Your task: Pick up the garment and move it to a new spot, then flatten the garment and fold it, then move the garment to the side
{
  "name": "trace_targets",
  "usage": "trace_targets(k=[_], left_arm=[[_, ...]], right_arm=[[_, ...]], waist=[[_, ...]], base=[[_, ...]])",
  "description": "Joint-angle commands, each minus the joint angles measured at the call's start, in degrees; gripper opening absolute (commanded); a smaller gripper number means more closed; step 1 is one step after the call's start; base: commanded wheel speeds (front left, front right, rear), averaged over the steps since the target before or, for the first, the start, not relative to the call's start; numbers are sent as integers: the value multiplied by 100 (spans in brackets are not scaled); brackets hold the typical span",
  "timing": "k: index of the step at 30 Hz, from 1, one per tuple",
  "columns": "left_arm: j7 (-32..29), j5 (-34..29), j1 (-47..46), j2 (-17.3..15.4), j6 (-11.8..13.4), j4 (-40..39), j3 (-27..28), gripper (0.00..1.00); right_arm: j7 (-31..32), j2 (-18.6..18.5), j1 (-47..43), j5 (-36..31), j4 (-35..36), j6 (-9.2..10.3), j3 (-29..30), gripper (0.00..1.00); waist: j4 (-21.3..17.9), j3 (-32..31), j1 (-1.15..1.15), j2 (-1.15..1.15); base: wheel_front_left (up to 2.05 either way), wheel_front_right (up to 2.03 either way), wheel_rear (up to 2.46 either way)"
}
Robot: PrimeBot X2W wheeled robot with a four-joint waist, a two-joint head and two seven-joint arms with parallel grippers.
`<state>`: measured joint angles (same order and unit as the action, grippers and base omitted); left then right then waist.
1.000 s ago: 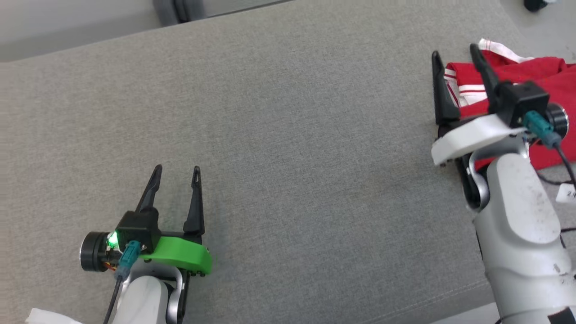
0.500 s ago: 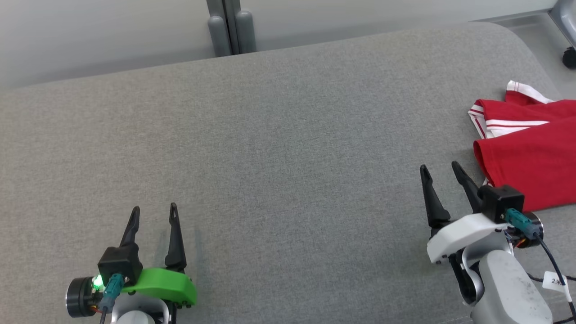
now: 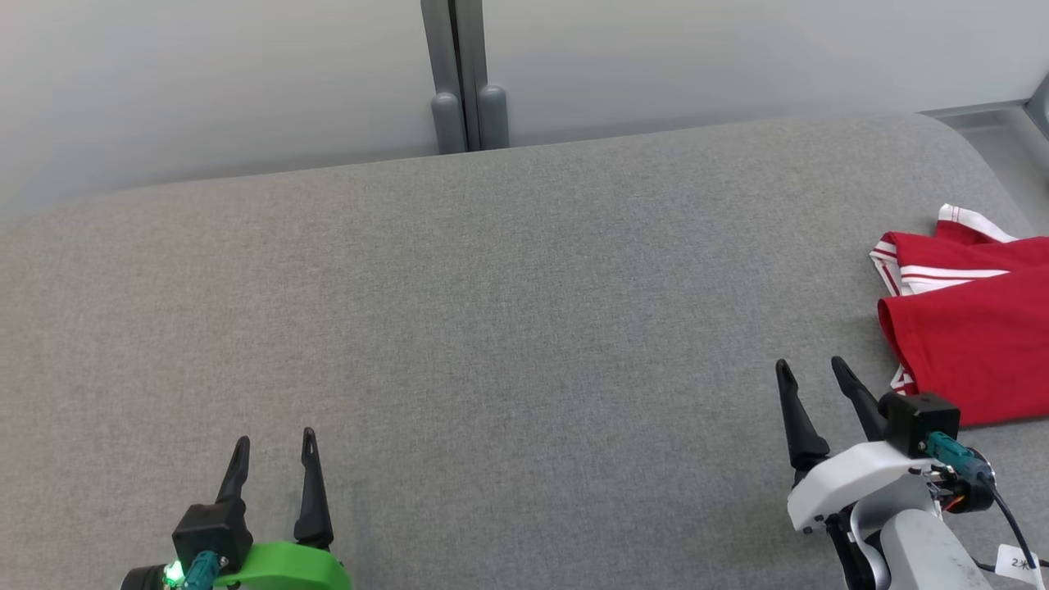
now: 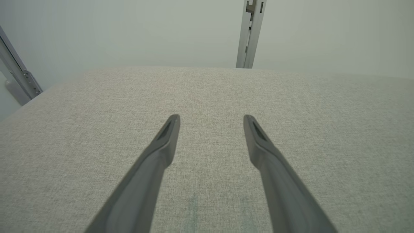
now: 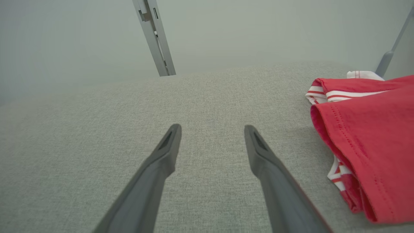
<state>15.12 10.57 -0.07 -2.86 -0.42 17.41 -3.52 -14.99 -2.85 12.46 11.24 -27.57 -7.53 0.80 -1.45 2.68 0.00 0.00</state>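
Garment (image 3: pixel 975 352) is cut off by the right edge of the head view. What's in frame is a folded red panel with a stitched hem, plus red-white stripe trim and a bit of white cloth at its far end. The rest runs out of frame, so I can't make out its full outline. Right wrist view has the same problem: garment (image 5: pixel 372 136) is clipped at the right edge. More stripe trim pokes out from under the near fold there.

It lies at the far right end of the grey fabric surface (image 3: pixel 508 328), near the rounded corner, folded over itself and lying fairly flat.

Left pincer (image 3: pixel 275 438) is at lower left and mostly cut by the bottom edge, with just the fingers and part of the green mount (image 3: pixel 287 567) showing. Its fingers are spread, with nothing between them. Same in its wrist view (image 4: pixel 211 117), which has bare fabric under the tips.

Right pincer (image 3: pixel 810 363) is at lower right on the white mount (image 3: pixel 844 483), also spread and empty. It's just beside the garment's near-left corner, not touching. In its wrist view (image 5: pixel 212 127) the garment is off to the right of the fingers.

The cable tag (image 3: pixel 1016 564) has print too small to read.

A grey vertical post (image 3: pixel 463 74) stands against the wall behind the surface.
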Motion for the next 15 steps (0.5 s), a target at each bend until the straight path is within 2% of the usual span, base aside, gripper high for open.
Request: trace_targets(k=[1,9,10,13,15], left_arm=[[-3,52,125,-18,19,11,-4,100],[-3,135,251,-18,-22,-19,17,100],[0,85,202,2,-11,-9,-3,0],[-4,87,217,20,-15,151,-18,0],[-84,301,165,19,-34,170,36,0]], right_arm=[[-22,-20,-107,6,0,10,16,100],[-22,-20,-194,70,148,10,61,100],[0,2,-118,43,135,0,51,0],[12,40,-216,46,2,-1,47,0],[106,38,-178,247,-11,-1,108,0]], waist=[[56,-105,0,0],[107,-229,0,0],[102,-225,0,0],[106,-232,0,0],[107,-233,0,0]], base=[[0,0,0],[0,0,0],[0,0,0],[0,0,0],[0,0,0]])
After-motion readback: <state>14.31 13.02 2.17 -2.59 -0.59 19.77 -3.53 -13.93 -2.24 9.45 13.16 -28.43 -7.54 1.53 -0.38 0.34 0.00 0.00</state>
